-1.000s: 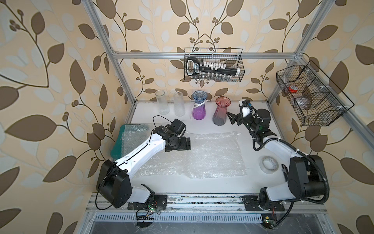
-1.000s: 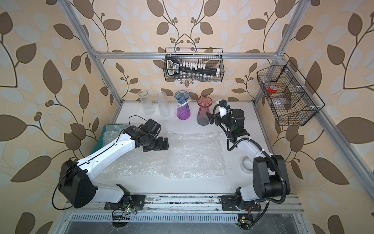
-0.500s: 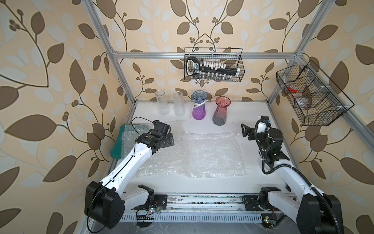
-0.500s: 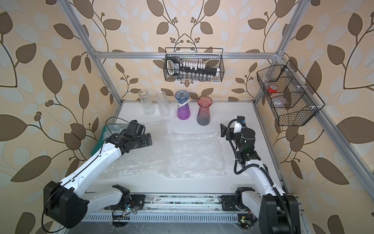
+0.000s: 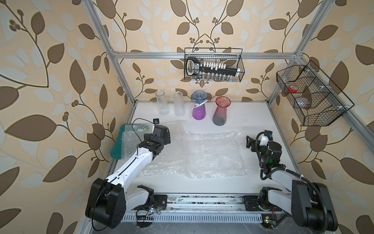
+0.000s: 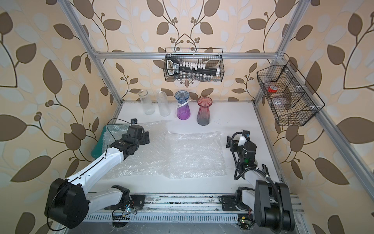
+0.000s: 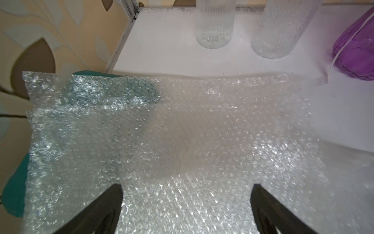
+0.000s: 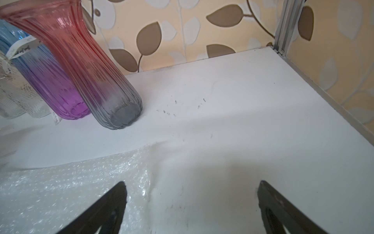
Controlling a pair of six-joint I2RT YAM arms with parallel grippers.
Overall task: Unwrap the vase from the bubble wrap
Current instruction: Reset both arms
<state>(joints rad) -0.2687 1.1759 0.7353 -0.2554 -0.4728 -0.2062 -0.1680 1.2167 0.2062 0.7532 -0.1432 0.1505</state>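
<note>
Left gripper and right gripper: wide, empty. Clear whitish bubble wrap lies flat at workspace centre. The pink-to-grey ribbed glass vase stands bare behind it. Hazard: a rearward gripper sweep could topple it.

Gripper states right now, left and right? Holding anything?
Left gripper: open, holding nothing, above the bubble wrap.
Right gripper: open, holding nothing.

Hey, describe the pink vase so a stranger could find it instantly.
On the white table, four glass vases line the back wall under the wire basket. The pink vase is rightmost, beside the blue-purple vase; it alone fades from pink rim to grey base.
</note>
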